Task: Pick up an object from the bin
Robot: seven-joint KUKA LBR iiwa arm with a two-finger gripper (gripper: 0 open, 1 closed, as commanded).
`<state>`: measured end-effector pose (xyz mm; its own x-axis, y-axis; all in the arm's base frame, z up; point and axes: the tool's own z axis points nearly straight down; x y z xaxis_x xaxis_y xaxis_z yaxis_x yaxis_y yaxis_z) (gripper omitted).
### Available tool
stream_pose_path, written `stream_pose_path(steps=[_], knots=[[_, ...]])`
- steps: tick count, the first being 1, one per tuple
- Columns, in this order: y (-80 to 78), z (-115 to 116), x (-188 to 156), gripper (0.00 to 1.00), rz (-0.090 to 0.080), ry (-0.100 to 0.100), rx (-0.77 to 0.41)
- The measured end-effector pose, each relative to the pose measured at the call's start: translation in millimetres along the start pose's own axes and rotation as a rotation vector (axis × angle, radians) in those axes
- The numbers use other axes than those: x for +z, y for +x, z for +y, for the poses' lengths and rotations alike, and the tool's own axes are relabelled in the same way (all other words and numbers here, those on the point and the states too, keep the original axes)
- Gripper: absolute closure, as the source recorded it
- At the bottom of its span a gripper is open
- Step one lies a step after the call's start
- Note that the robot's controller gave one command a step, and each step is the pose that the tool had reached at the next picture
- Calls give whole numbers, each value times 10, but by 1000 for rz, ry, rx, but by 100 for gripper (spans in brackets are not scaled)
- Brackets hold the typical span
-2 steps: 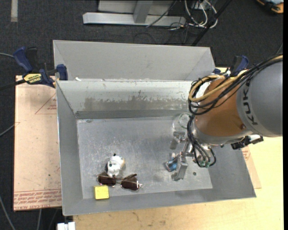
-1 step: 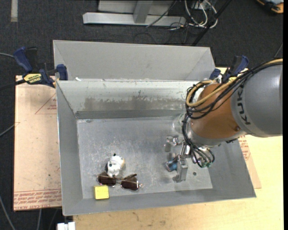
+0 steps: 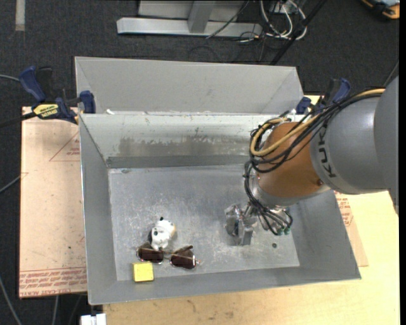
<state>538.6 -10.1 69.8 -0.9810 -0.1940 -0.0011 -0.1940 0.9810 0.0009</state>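
My gripper [image 3: 241,230] hangs low over bare floor of the bin [image 3: 190,190]. Its tip blurs into the cables [image 3: 277,219] under the orange wrist cover [image 3: 285,166], so I cannot tell whether it is open or closed. Well apart from it, toward the view's left, a white toy figure [image 3: 163,232], dark sunglasses [image 3: 167,256] and a yellow block [image 3: 143,271] cluster together.

A robotics lab — grey metal bin [image 3: 190,159] on dark carpet [image 3: 44,38], loose cables [image 3: 279,19] behind.

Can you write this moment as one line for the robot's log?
gripper: low over bin floor, right of centre | sunglasses, white toy, yellow block: front left, apart from gripper
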Motion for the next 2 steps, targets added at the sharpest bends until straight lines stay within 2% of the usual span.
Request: stream_pose_path(steps=[2], knots=[[7,3,-28,100,2,0,0]])
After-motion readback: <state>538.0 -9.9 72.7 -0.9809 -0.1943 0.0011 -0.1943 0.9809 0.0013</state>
